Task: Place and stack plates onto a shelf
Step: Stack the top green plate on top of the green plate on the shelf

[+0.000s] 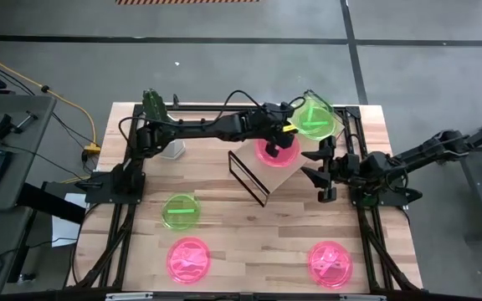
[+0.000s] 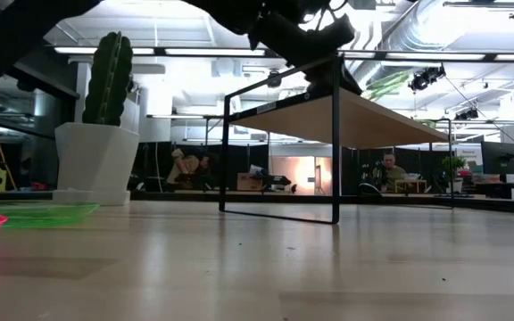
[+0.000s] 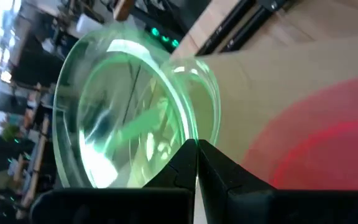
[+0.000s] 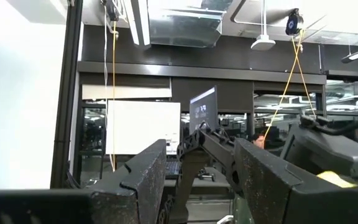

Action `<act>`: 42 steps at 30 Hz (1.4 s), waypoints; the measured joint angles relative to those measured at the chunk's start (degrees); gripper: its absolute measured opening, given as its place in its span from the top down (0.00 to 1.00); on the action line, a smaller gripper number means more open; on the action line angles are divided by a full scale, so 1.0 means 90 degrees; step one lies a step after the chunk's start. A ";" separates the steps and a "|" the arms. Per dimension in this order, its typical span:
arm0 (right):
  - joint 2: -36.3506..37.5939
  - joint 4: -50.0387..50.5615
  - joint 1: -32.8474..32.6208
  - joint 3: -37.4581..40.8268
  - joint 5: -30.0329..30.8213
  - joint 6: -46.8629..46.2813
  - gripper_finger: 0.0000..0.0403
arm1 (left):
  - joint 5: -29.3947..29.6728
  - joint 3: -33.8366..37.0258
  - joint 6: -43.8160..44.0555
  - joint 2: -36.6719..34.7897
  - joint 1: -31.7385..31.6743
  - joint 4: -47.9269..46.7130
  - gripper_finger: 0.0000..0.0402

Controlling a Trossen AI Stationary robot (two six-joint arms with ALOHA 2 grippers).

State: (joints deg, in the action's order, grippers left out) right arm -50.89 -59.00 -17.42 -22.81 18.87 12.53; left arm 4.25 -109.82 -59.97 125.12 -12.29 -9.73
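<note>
**A:** Where is the left gripper (image 1: 295, 125) right now?

**B:** Reaching across to the shelf (image 1: 284, 172), up around the counter's one o'clock in the high view. Its jaws are pinched shut on the rim of a green plate (image 1: 315, 117), which sits tilted at the shelf's far right corner. In the left wrist view the same green plate (image 3: 129, 112) stands on edge just past the closed fingers (image 3: 219, 180).

**A:** Anything already on the shelf?

**B:** A pink-red plate (image 1: 276, 149) lies on the board, just beside the held green one, toward seven o'clock of it. The left wrist view shows it as a red glow on the plywood.

**A:** And the right gripper (image 1: 318, 173)?

**B:** It hangs at the shelf's right edge, about three o'clock on the counter (image 1: 249, 242), jaws apart and holding nothing. The right wrist view looks out into the room between its spread fingers (image 4: 145, 174).

**A:** The other plates?

**B:** A second green plate (image 1: 180, 211) lies at roughly eight o'clock, another pink-red one (image 1: 189, 259) just below it near seven, and one more pink-red plate (image 1: 330, 263) toward five o'clock. All lie flat on the counter, well apart from the shelf.

**A:** Anything else?

**B:** A white pot with a cactus (image 2: 105, 134) stands at the far left, around eleven o'clock.
</note>
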 joint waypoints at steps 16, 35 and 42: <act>0.0000 -0.0228 0.0021 0.0000 0.0003 0.0228 0.56 | -0.0794 -0.0023 -0.0470 0.0189 -0.0015 0.0554 1.00; -0.0005 -0.0187 0.0018 0.0000 0.0064 0.0168 0.56 | -0.1125 -0.0048 -0.0365 0.0609 -0.0289 0.1317 1.00; -0.0005 -0.0185 0.0021 0.0000 0.0070 0.0166 0.56 | -0.1083 -0.0041 -0.0276 0.0621 -0.0289 0.1334 0.92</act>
State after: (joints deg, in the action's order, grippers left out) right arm -50.94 -60.67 -17.23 -22.81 19.50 14.02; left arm -5.50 -110.19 -62.45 130.71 -14.90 2.28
